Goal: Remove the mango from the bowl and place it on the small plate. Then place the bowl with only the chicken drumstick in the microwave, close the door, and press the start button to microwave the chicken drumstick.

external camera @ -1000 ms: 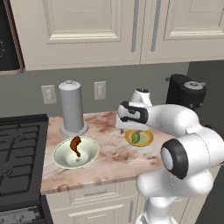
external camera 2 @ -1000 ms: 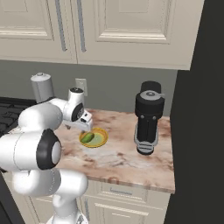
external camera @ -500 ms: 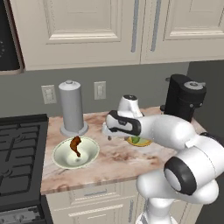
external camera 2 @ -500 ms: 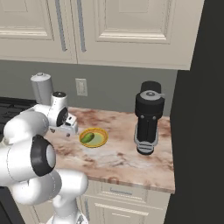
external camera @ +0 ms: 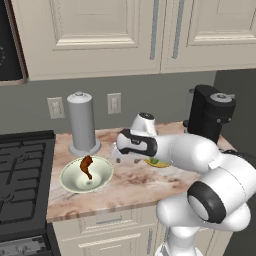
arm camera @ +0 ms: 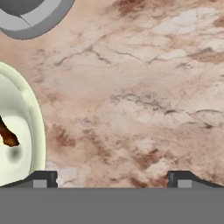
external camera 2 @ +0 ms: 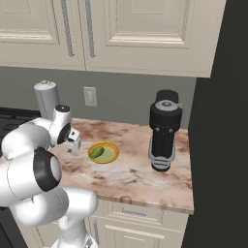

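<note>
The bowl (external camera: 86,174) sits near the table's left edge beside the stove, with the chicken drumstick (external camera: 87,166) lying in it alone, its thick end toward the back wall and the thin bone end toward the front. Behind the bowl, by the back edge, stands a grey canister (external camera: 83,123). Just right of the bowl hangs the end effector (external camera: 115,155), jaws spread wide and holding nothing, low over bare table; in the hand view the bowl's rim (arm camera: 36,127) curves in along the left side with a scrap of drumstick (arm camera: 7,134) inside, so the bowl lies just to the end effector's left, near but not between the fingertips (arm camera: 43,179). Further right, the small plate (external camera 2: 103,152) carries the mango (external camera 2: 97,152), so that step looks done. A black coffee machine (external camera 2: 164,130) stands well apart toward the right edge. The coming move is likely a short shift leftward to take the bowl's near rim.
</note>
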Motion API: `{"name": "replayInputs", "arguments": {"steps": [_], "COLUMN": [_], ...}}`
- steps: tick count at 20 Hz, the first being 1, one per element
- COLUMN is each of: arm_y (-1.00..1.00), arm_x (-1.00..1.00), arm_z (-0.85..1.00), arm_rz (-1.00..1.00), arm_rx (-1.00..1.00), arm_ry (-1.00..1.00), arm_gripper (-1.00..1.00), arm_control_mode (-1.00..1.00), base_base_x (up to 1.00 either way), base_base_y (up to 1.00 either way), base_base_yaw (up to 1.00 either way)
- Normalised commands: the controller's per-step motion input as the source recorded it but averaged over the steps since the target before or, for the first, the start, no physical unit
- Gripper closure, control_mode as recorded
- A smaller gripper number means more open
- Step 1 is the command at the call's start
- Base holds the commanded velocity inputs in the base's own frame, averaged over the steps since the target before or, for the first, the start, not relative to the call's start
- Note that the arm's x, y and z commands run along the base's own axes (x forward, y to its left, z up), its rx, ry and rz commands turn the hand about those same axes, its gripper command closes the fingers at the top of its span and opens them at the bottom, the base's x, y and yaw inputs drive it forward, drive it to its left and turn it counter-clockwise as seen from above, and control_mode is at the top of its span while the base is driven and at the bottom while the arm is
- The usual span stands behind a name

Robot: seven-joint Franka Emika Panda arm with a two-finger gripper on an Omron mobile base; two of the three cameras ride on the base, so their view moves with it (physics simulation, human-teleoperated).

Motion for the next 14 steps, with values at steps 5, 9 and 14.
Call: {"name": "replayInputs", "arguments": {"steps": [5,9,14], "arm_y": [0.39,0.29,0.14], "arm_x": [0.00,0.00,0.00], "arm_z": [-0.16,-0.01,-0.11], "arm_rz": [0.08,0.07,0.07], "arm_rx": [0.06,0.08,0.12], "arm_ry": [0.00,0.03,0.00], "arm_gripper": [-1.00,-1.00,-1.00], "arm_control_mode": [-1.00,-1.00,-1.00], "base_base_x": [0.00,0.00,0.00], "base_base_y": [0.00,0.00,0.00], "base_base_yaw": [0.00,0.00,0.00]}}
